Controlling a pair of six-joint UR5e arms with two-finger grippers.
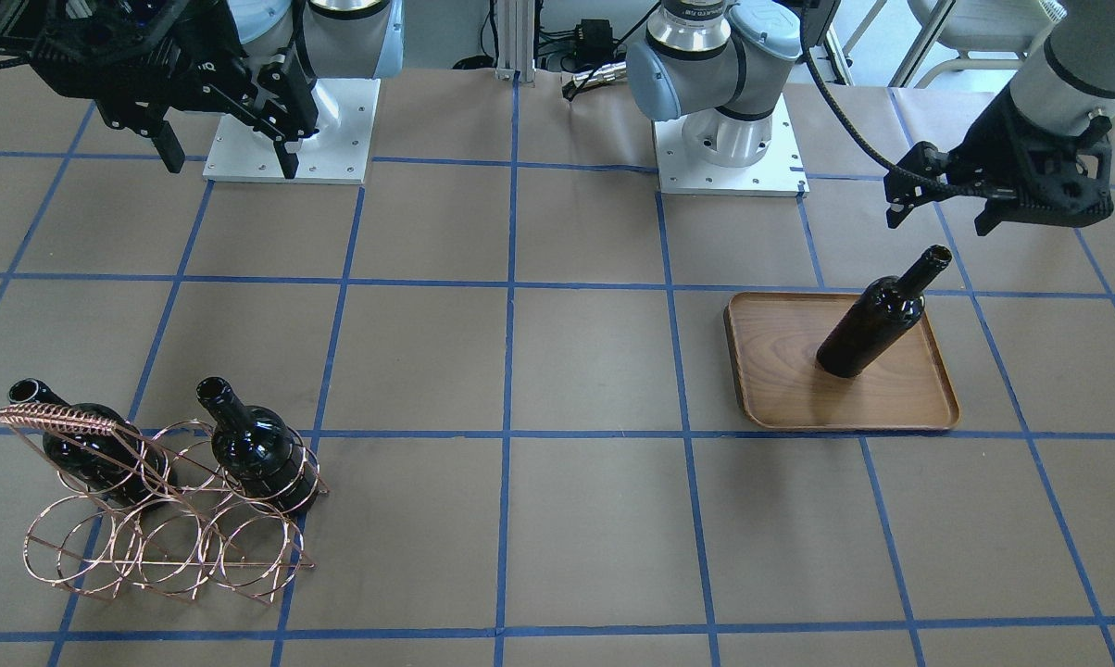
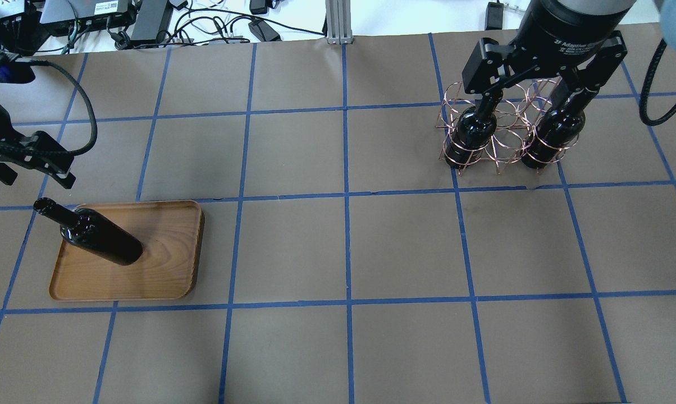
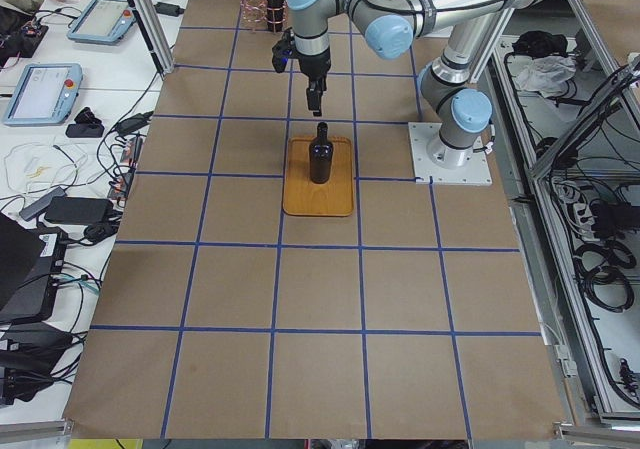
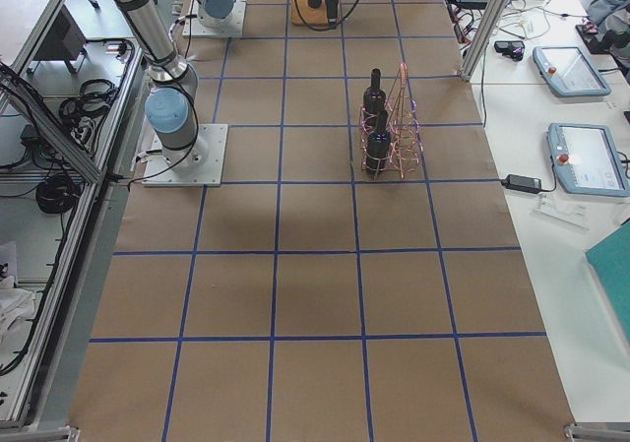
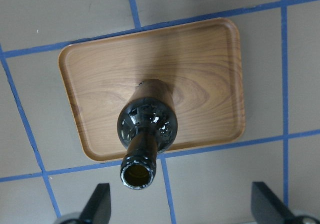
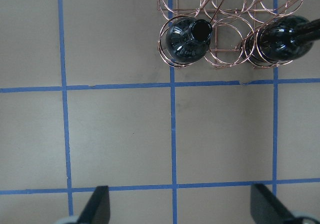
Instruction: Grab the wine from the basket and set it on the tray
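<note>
One wine bottle (image 1: 877,315) stands upright on the wooden tray (image 1: 789,389), also seen in the overhead view (image 2: 94,233) and the left wrist view (image 5: 147,124). My left gripper (image 1: 942,222) hovers open and empty above the bottle's mouth, apart from it. Two more bottles (image 2: 470,132) (image 2: 551,134) stand in the outer slots of the copper wire basket (image 2: 501,120); the middle slot is empty. My right gripper (image 2: 531,106) is open and empty, held high above the table on the robot's side of the basket.
The table is brown paper with a blue tape grid (image 2: 346,196). The two arm bases (image 1: 289,130) (image 1: 729,139) stand at the robot's edge. Cables and devices (image 2: 147,22) lie beyond the far edge.
</note>
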